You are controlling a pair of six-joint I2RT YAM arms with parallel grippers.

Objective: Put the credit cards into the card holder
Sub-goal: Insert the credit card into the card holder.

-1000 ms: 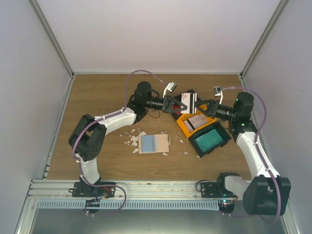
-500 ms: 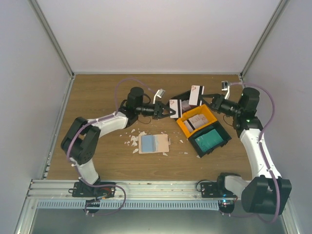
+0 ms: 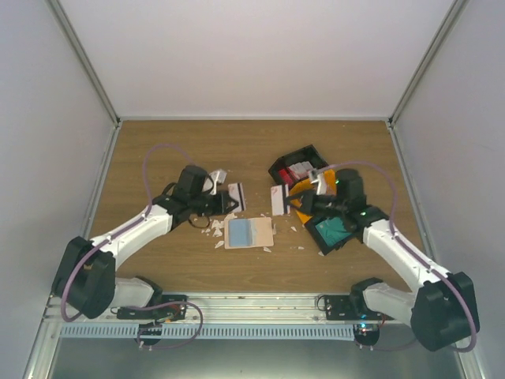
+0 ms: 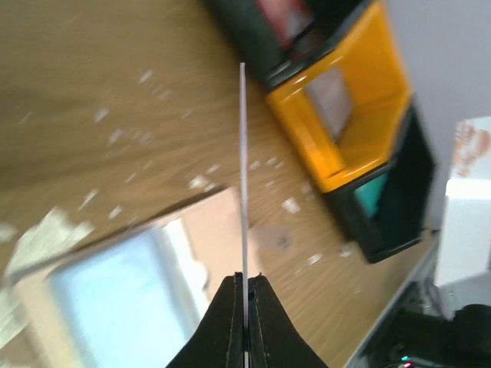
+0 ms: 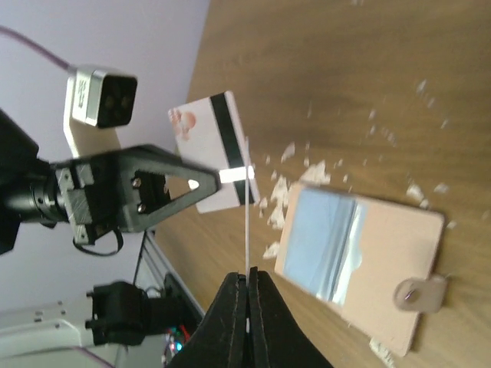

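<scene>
2 credit cards, each edge-on to its own wrist camera: left gripper [image 4: 244, 285] pinching striped white card [image 5: 205, 146], right gripper [image 5: 247, 280] pinching another card [image 3: 278, 200]. Card holder [image 3: 249, 233] lies open flat on desk [image 3: 158, 150], long axis left-right.

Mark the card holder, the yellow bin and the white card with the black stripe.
card holder [image 3: 249, 233], top view, middle of its open inside.
yellow bin [image 4: 345, 157], left wrist view, its thick side wall.
white card with the black stripe [image 5: 201, 142], right wrist view, white face beside stripe.
</scene>
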